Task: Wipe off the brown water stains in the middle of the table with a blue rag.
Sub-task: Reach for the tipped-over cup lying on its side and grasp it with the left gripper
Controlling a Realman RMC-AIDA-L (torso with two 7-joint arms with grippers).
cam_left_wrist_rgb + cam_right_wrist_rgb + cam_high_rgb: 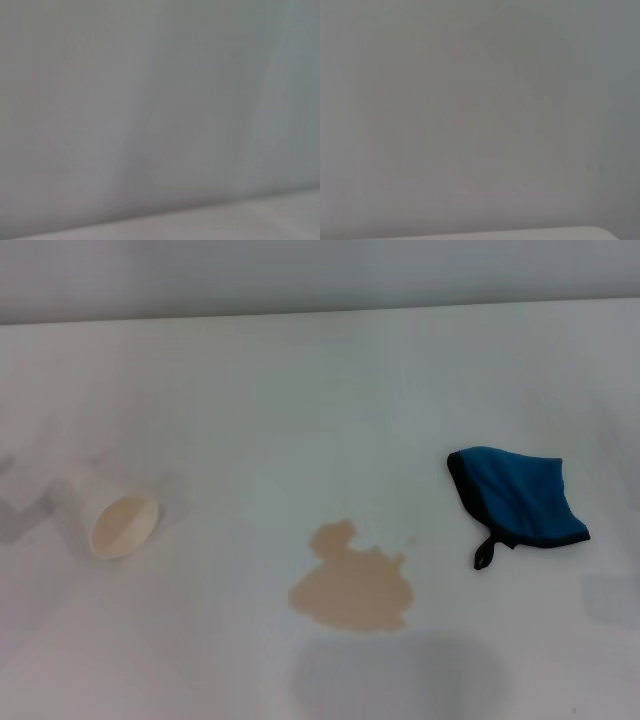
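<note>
- A white paper cup lies tipped on its side at the left of the table, its open mouth turned toward the near side; nothing touches it.
- The brown water stains sit near the middle of the table, toward the near edge: one light tan blotch with lobed edges, and what may be a tiny separate speck just to the right of its far part, too small to be sure of.
- The stains lie between the cup and the rag, well apart from the cup and nearer to the rag, touching neither.
- The blue rag lies on the right part of the table, a little farther away than the stains. It is crumpled into a rough fan, black trim along its edges, with its short black loop tab at the near left corner, pointing toward the stains.
- Neither the left gripper nor the right gripper shows in any view, so I cannot tell how their fingers stand; both wrist views show only a plain grey surface with a pale strip at one edge.
</note>
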